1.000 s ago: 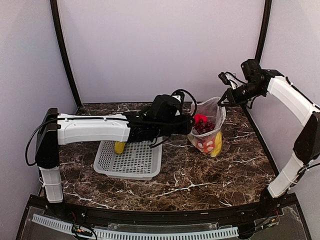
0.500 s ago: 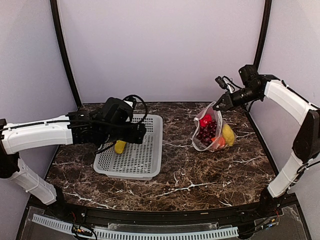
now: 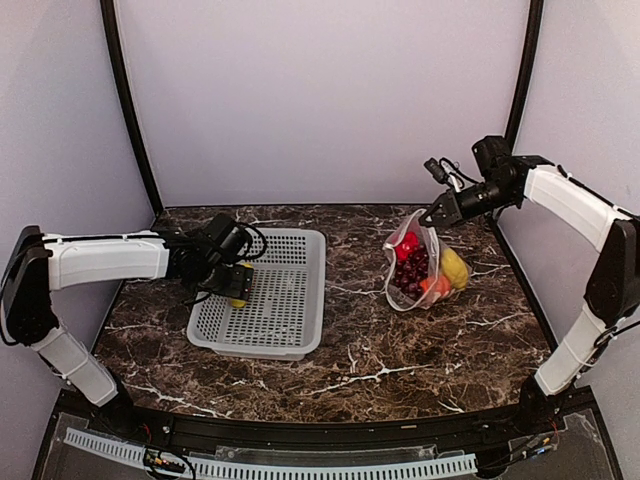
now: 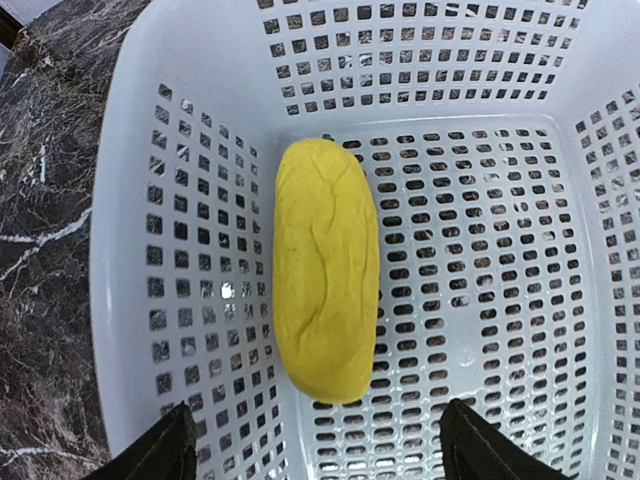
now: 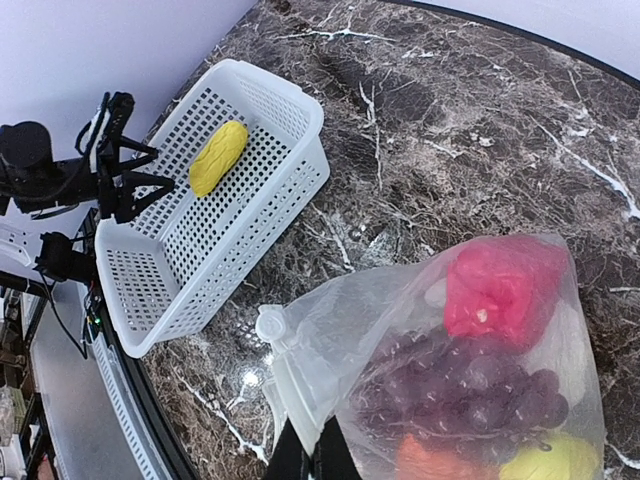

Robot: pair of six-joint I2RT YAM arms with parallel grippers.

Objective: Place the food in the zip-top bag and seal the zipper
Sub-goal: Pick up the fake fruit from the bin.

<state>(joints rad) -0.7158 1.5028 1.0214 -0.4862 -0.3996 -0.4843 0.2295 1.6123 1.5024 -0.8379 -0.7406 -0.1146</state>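
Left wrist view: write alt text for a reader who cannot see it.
A yellow toy food piece lies in a white perforated basket, near its left wall. The left gripper, open, brackets its near end; marble table shows at left.

Entry, viewing remotely: I see a pale perforated basket [image 3: 285, 305] sitting flat on the dark, white-veined marble tabletop [image 3: 400, 350]. The basket's floor and walls are rows of small rectangular holes under a solid rim. Behind the basket is a plain lilac back wall [image 3: 320, 100]. One black pole [image 3: 130, 110] rises behind-left of the basket, and a second black pole [image 3: 524, 70] stands well to its right. A white slotted strip [image 3: 300, 468] runs in front of the basket.
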